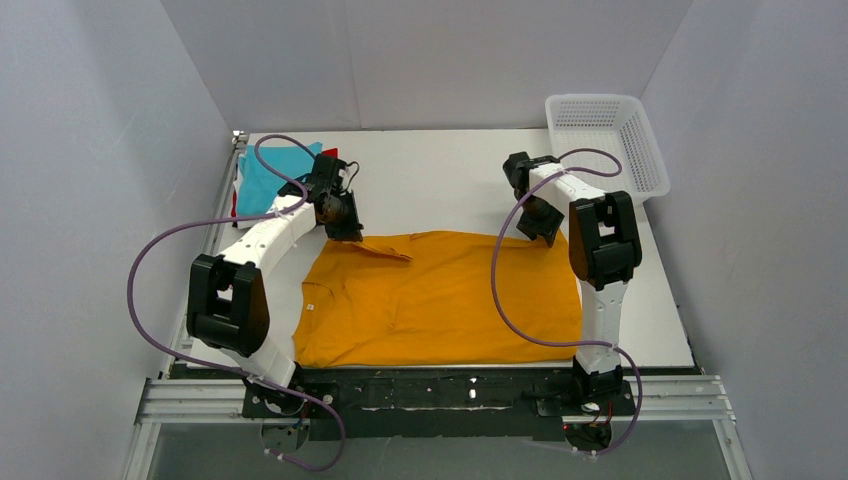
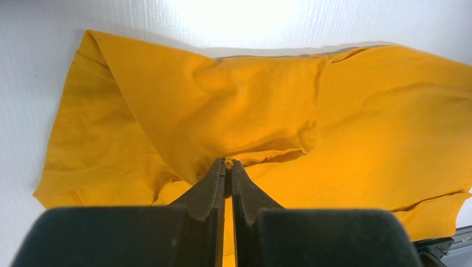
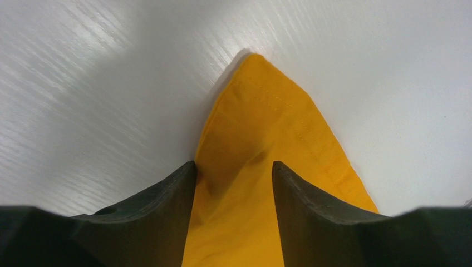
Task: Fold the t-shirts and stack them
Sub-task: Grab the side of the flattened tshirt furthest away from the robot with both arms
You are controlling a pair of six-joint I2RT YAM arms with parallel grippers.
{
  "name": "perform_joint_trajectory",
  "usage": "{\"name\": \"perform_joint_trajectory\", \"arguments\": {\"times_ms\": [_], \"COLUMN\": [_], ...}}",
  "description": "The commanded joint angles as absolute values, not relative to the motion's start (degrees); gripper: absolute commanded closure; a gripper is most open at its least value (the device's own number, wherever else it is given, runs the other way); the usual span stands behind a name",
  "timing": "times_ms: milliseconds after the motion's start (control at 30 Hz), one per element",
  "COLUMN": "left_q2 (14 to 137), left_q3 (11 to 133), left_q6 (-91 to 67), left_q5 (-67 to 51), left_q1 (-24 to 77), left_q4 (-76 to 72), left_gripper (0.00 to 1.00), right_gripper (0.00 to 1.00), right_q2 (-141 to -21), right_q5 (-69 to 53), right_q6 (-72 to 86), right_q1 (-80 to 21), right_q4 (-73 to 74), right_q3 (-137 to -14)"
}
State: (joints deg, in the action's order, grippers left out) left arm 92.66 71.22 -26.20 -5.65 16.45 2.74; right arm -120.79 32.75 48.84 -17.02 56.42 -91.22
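the mustard-orange t-shirt (image 1: pixel 440 300) lies spread on the white surface (image 1: pixel 440 190) between the arms. the left gripper (image 2: pixel 228 164) is clenched on a fold at its far left edge. the right gripper (image 3: pixel 234 166) stands with jaws apart astride its far right corner.

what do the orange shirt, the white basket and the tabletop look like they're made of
orange t-shirt: soft woven or knit cloth, likely cotton, matte; it creases, folds over itself and shows stitched hems.
basket: rigid white plastic, probably moulded; open mesh walls under a solid rim.
tabletop: white board, maybe fluted plastic sheet; fine parallel lines and a slight sheen up close.
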Motion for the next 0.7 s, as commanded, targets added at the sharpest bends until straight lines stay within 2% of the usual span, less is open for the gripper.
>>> {"name": "perform_joint_trajectory", "arguments": {"times_ms": [0,400,500,600,667], "left_q2": [88.71,86.32,86.53,86.61,86.33], "left_q3": [69.68,69.4,69.8,70.12,70.11], "left_q6": [-27.06,-27.73,-27.6,-27.6,-27.6], "left_q5": [-6.86,-6.28,-6.23,-6.17,-6.07], "left_q1": [16.47,16.46,16.48,16.49,16.52], "left_q4": [7.55,9.82,10.38,10.9,11.13], "left_gripper": [1.0,1.0,1.0,1.0,1.0], "right_gripper": [0.49,0.5,0.6,0.66,0.74], "right_q2": [-119.97,-123.75,-124.1,-124.19,-124.27], "right_q5": [34.71,34.73,34.37,34.7,34.63], "right_q6": [50.1,45.86,45.43,45.33,44.72], "right_q1": [-16.24,-14.28,-13.81,-13.5,-13.37], "right_q4": [56.47,57.97,57.78,57.62,57.27], "right_q3": [-90.07,-96.98,-96.76,-96.64,-97.08]}}
